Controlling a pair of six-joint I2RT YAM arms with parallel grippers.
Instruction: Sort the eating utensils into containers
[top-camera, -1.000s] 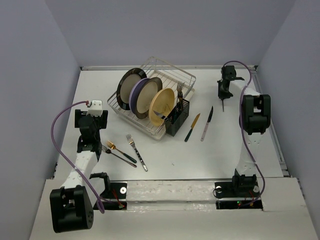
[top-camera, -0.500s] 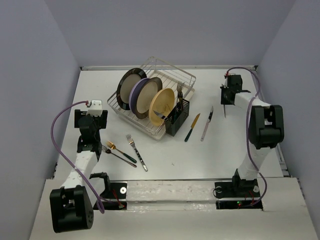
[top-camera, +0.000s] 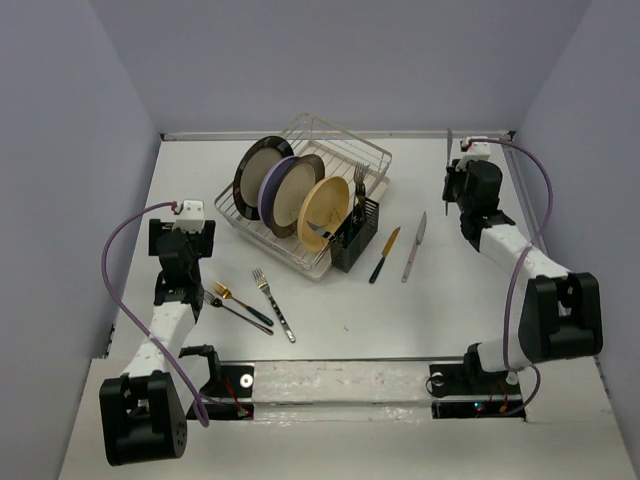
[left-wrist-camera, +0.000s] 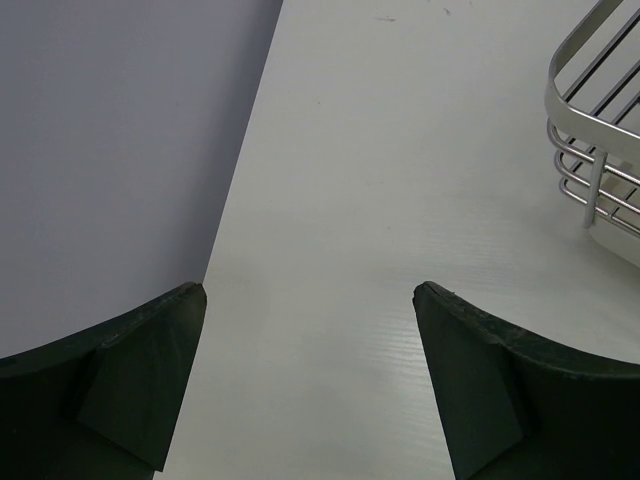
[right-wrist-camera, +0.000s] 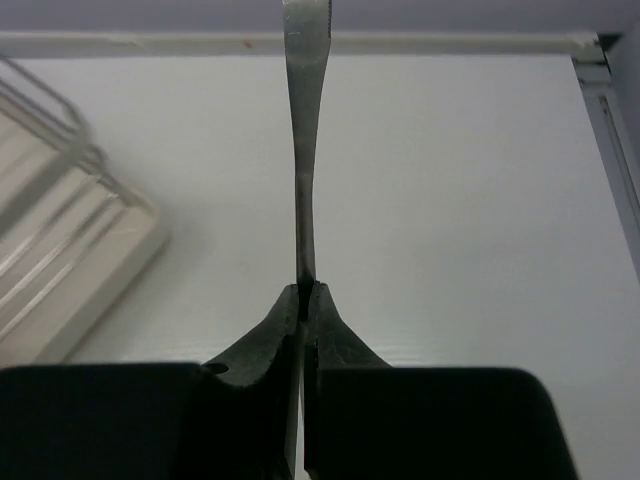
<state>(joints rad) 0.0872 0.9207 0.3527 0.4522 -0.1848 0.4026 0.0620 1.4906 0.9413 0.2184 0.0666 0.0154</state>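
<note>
**A:** What is your right gripper doing?

**B:** My right gripper is raised over the far right part of the table. Its jaws are clenched on the thin stem of a silver utensil. The utensil sticks straight out past my fingertips towards the back wall. My wrist view cuts off its far end and the overhead view shows only a sliver, so I can't tell whether it is a fork or a knife.

**A:** And the left?

**B:** My left gripper is released. Its fingers are spread wide with nothing between them, over bare table beside the left wall. A corner of the wire dish rack shows at the right of that view.

**A:** Where is the rest of the cutlery?

**B:** Near my left arm a silver fork lies flat. Just to its left are two dark-handled forks, very close together, perhaps touching. A gold-bladed knife with a green handle and a silver knife lie side by side but apart, between the rack and my right arm.

**A:** And the container?

**B:** The black holder sits at the near right end of the rack, just left of the two knives. It has upright forks standing in it. Four plates stand on edge in the rack beside it.
</note>
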